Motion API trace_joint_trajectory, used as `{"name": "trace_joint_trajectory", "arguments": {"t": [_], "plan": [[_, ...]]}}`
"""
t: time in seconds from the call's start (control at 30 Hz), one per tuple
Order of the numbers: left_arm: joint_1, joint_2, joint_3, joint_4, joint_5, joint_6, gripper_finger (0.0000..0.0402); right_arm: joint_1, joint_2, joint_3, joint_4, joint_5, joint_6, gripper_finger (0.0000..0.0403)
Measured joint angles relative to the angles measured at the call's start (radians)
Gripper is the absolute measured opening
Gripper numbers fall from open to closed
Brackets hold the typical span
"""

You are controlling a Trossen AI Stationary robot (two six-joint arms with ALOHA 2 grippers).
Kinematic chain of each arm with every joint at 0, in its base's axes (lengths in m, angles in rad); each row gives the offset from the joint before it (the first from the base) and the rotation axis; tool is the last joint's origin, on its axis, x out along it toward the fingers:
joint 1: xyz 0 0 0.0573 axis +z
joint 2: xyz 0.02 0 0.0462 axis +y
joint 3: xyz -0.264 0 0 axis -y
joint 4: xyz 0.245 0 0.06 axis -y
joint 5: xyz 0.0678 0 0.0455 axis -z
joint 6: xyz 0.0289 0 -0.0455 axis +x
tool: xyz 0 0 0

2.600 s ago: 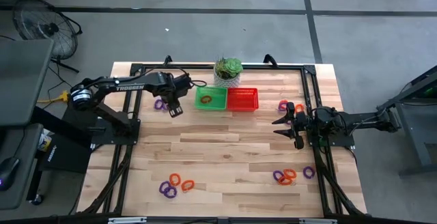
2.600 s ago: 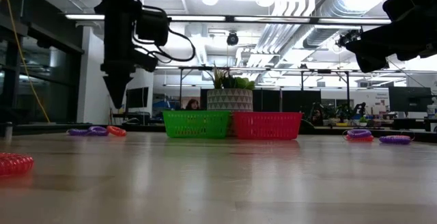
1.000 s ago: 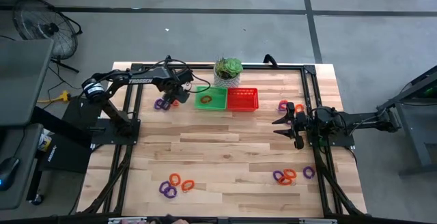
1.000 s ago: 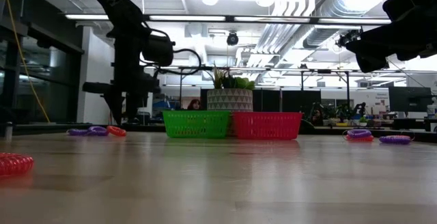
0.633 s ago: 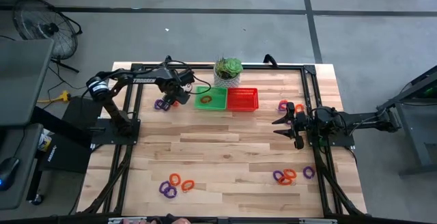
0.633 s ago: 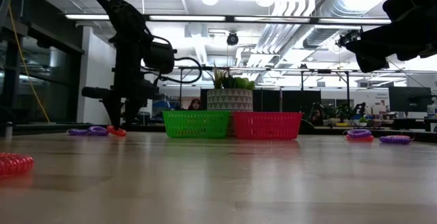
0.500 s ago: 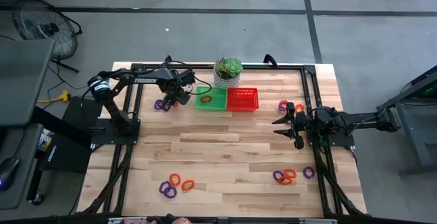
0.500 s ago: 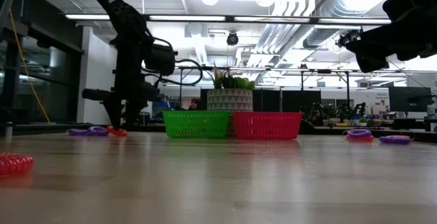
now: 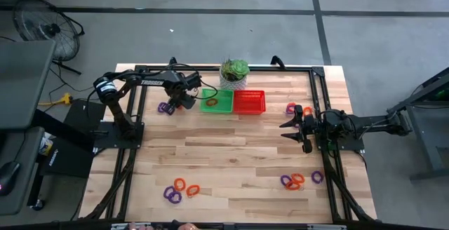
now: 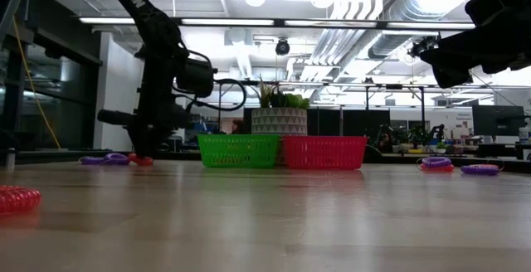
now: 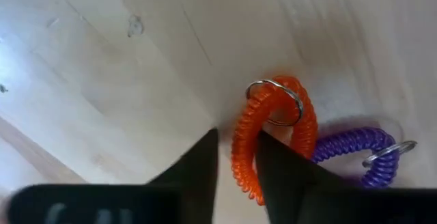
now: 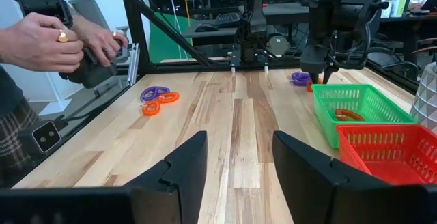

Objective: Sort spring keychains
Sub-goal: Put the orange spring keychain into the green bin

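a pale wooden plank table [image 9: 231, 153] framed by black rails sits on a grey concrete floor, and a black floor fan [image 9: 43, 28] stands off its far left corner. the low view looks past the table into a long hall of ceiling lights and ducts. only the right wrist view catches a person's hands [image 12: 65, 43] working on something dark beside the table.

at the far edge, a potted green plant in a patterned white pot [image 9: 234, 73] stands behind two mesh baskets set side by side and touching. the green mesh basket [image 9: 217, 101] holds an orange coil; the red mesh basket [image 9: 249, 102] shows nothing inside from above.

the left gripper [image 9: 179, 103] is down at the table just left of the green basket. its wrist view shows its two dark fingers [image 11: 199, 164] narrowly parted on either side of an orange spring keychain [image 11: 273, 138] with a metal ring, and a purple spring keychain [image 11: 358, 156] lies touching that one.

the right gripper [image 9: 291, 126] hangs above the table's right side, fingers partly open, holding nothing. more orange and purple coils lie in clusters near the front left [image 9: 179, 189], front right [image 9: 298, 179] and right edge [image 9: 295, 108].
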Motion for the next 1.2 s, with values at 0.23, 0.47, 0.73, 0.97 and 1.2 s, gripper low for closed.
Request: {"name": "trace_joint_trajectory", "arguments": {"t": [0.23, 0.47, 0.73, 0.97, 1.2], "plan": [[0.000, 0.000, 0.000, 0.000, 0.016, -0.027, 0.0017, 0.000, 0.000, 0.000, 0.000, 0.000, 0.000, 0.0157], [0.000, -0.029, -0.006, 0.002, -0.016, -0.030, 0.0005, 0.000, 0.000, 0.000, 0.000, 0.000, 0.000, 0.0163], [0.001, -0.133, -0.005, 0.006, -0.009, -0.178, 0.0004, 0.000, 0.000, 0.000, 0.000, 0.000, 0.000, 0.0157], [0.000, -0.262, -0.005, 0.011, 0.046, -0.438, 0.0004, 0.000, 0.000, 0.000, 0.000, 0.000, 0.000, 0.0161], [-0.040, -0.326, 0.013, 0.084, 0.134, -0.647, 0.0004, 0.000, 0.000, 0.000, 0.000, 0.000, 0.000, 0.0160]]}}
